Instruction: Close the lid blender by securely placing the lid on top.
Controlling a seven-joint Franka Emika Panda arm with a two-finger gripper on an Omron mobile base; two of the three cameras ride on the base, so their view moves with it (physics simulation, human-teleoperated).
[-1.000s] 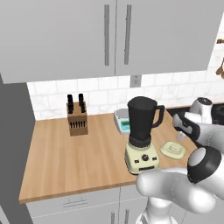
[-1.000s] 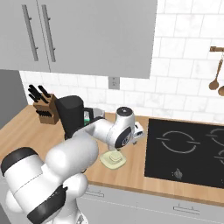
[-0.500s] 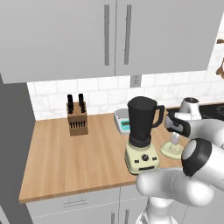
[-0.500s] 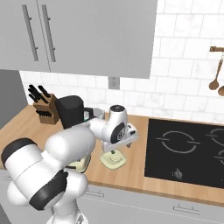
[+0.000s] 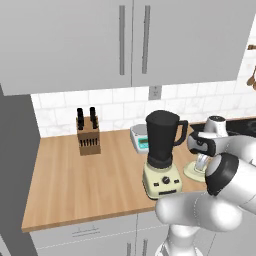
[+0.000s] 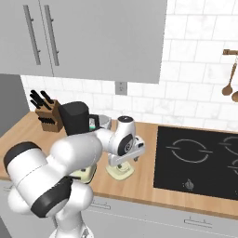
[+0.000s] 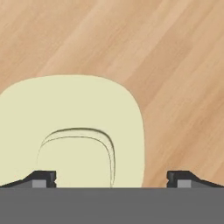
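Observation:
The blender [image 5: 161,145], with its black jar open at the top and its cream base, stands on the wooden counter [image 5: 90,175]; its jar [image 6: 74,119] also shows behind my arm. The pale cream lid [image 7: 74,131] lies flat on the counter to the blender's right [image 5: 191,173] [image 6: 122,173]. My gripper [image 7: 111,178] hangs open just above the lid, pointing down, with one fingertip over the left side of the lid's knob and the other over bare wood. The raised centre knob sits mostly between the fingers, left of midway. The same gripper [image 5: 201,162] [image 6: 120,161] holds nothing.
A knife block [image 5: 88,136] stands at the back left, and a small scale [image 5: 140,138] sits behind the blender. A black cooktop [image 6: 200,160] lies right of the lid. Wooden spoons [image 6: 228,88] hang on the tiled wall. Cabinets hang overhead.
The arm has swung in and lowered, bringing the gripper from beside the lid to just above it. The lid and blender have not moved.

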